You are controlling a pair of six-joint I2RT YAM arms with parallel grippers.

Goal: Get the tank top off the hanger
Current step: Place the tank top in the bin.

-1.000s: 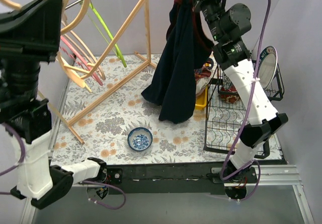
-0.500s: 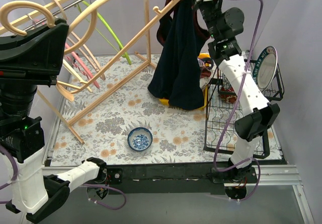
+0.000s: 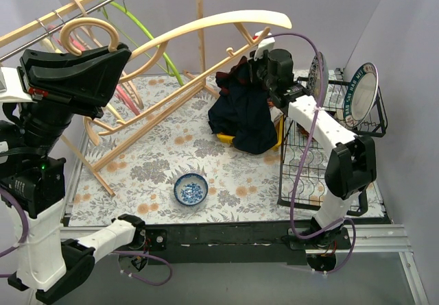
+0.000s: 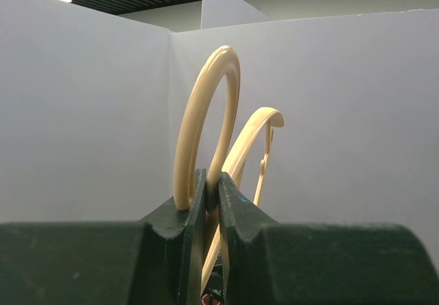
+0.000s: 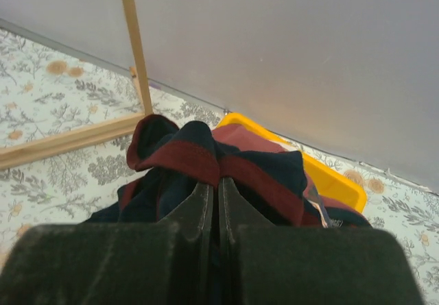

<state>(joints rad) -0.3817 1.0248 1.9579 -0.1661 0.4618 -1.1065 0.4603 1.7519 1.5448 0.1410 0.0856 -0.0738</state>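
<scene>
My left gripper (image 3: 110,53) is shut on the hook of a cream wooden hanger (image 3: 206,34). It holds the hanger high, and the bare arms reach toward the upper right. In the left wrist view the fingertips (image 4: 211,181) clamp the hook (image 4: 199,133). My right gripper (image 3: 258,68) is shut on the red-trimmed edge of the navy tank top (image 3: 243,113). The top hangs bunched below it, and its lower part lies over a yellow bin (image 3: 225,139). The right wrist view shows the jaws (image 5: 212,185) pinching the red trim (image 5: 185,157). The top looks apart from the hanger.
A wooden clothes rack (image 3: 147,113) with green and pink hangers (image 3: 147,41) stands at the back left. A blue-patterned bowl (image 3: 191,188) sits on the floral mat. A black wire dish rack (image 3: 309,161) with plates (image 3: 360,96) stands at the right. The yellow bin also shows in the right wrist view (image 5: 329,175).
My right gripper came down from high at the back, bringing the tank top onto the bin, where it now bunches. My left gripper swung the hanger down and right, and the hanger is now bare.
</scene>
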